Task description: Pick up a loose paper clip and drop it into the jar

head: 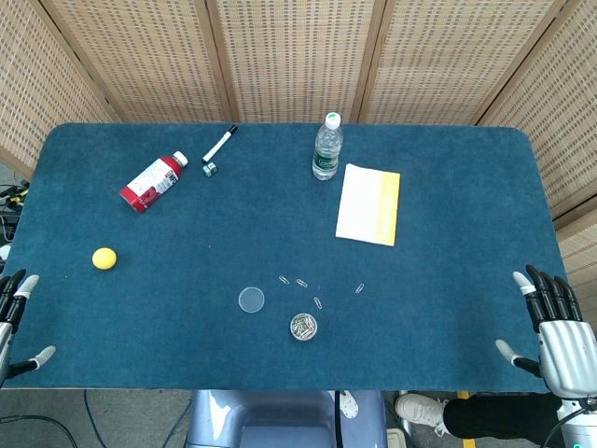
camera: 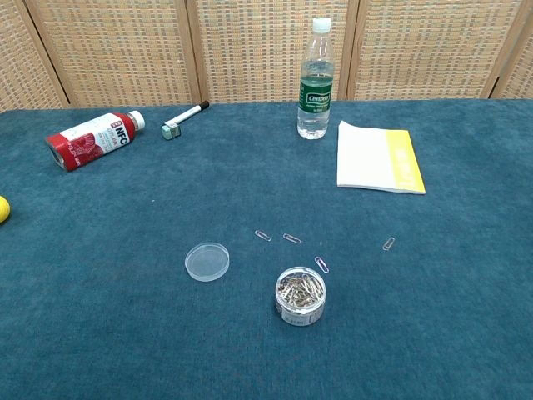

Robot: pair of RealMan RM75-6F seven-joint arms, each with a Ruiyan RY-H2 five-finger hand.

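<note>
Grey right robot hand point(head: 557, 329) fingers spread at table point(head: 448, 308) edge

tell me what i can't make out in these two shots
- Left hand: head view, cut off by the left edge; absent from chest view.
- Right hand: head view, palm hidden, wrist cut off by the frame corner.
- Jar: clips inside too small to count.
- Yellow ball: chest view, cut off by the left edge.

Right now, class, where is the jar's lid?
The lid lies flat on the blue table, just left of the open jar, near the front edge in both views, with loose paper clips behind it.
</note>
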